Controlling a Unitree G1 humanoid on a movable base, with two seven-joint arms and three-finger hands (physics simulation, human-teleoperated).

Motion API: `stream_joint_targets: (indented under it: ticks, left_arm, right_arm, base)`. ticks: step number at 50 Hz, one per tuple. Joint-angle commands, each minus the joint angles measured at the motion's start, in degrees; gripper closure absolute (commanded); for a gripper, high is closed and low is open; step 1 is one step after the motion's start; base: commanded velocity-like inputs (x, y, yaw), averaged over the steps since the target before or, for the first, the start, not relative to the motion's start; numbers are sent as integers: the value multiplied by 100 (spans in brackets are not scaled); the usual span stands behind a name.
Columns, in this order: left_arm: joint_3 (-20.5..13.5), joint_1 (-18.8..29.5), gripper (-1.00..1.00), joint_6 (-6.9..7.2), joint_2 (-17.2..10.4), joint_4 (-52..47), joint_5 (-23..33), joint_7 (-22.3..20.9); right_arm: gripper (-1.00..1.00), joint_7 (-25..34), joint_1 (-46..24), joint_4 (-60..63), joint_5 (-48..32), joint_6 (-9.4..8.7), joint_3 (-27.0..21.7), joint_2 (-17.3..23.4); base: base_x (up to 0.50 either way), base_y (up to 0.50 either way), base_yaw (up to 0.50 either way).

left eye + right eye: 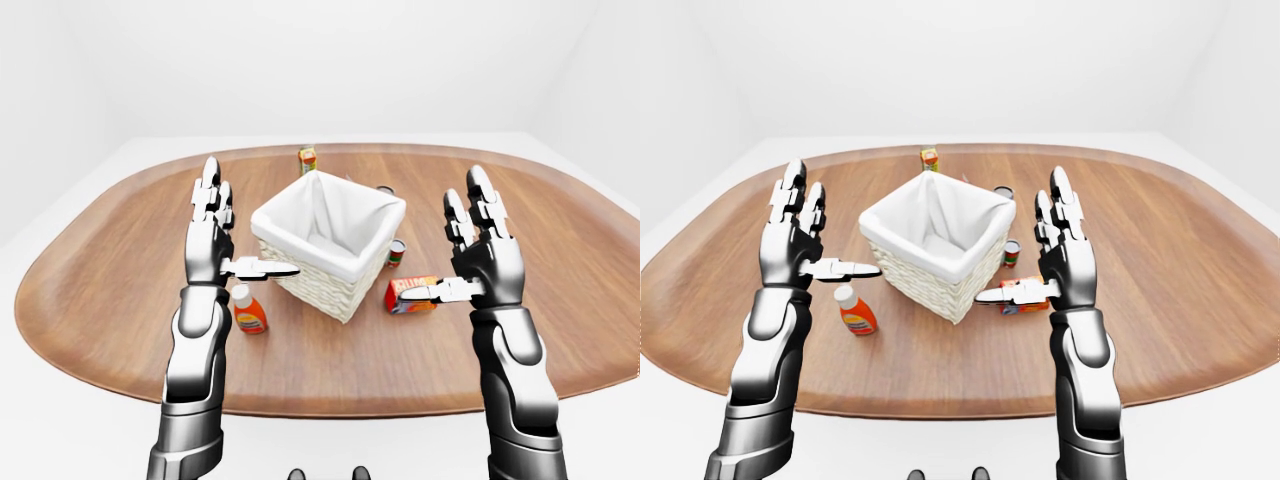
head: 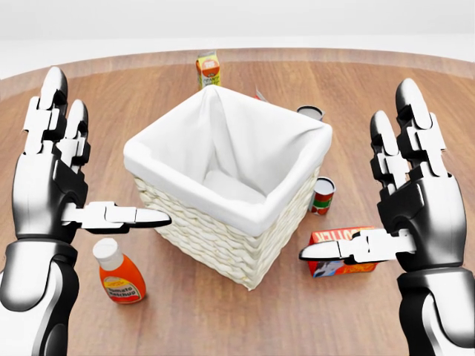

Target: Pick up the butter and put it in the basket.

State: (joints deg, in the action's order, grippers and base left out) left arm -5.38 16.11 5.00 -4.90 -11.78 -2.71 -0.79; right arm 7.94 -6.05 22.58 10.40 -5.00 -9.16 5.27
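Our left hand (image 2: 52, 185) and right hand (image 2: 415, 200) hover, fingers spread, empty. Butter (image 2: 338, 256) lies at the basket's (image 2: 223, 222) 4 o'clock, a can (image 2: 323, 195) just beyond, a sauce bottle (image 2: 119, 273) at 8.

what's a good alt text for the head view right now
Two open robot hands, left hand and right hand, are raised on either side of a white-lined wicker basket on a wooden table. A butter box lies behind the right thumb; an orange bottle lies lower left.

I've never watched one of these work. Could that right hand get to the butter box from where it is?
Probably yes. The right hand hangs open well short of the butter box, its thumb crossing the box in the head view. The basket stands to the left, and nothing else seems to block the way.
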Motion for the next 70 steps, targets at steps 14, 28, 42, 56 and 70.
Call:
stream_joint_targets:
  ticks: [14, 28, 42, 56, 70]
  left_arm:
    - [0, -4, -100, 0, 1, -67, -7, -7]
    - [0, -18, -100, 0, 2, -43, -6, -20]
    - [-1, -26, -100, 0, 4, -65, -11, -20]
    - [1, -29, -100, 0, 3, -138, 5, -8]
    - [-34, -8, -100, 0, -23, -285, -40, -23]
  right_arm:
    - [-100, 76, 118, 88, 35, 0, -43, 3]
    - [-100, 148, 208, 89, 5, 0, -66, -1]
    - [-100, 1352, 276, -959, -2107, 91, -179, 688]
    - [-100, 2124, 400, -2038, -3726, 1000, -664, 1042]
    - [-100, 1542, -258, -3528, -5325, 1000, -328, 1542]
  base:
    - [42, 0, 0]
    - [4, 0, 0]
    - [0, 0, 0]
    - [0, 0, 0]
    - [0, 0, 0]
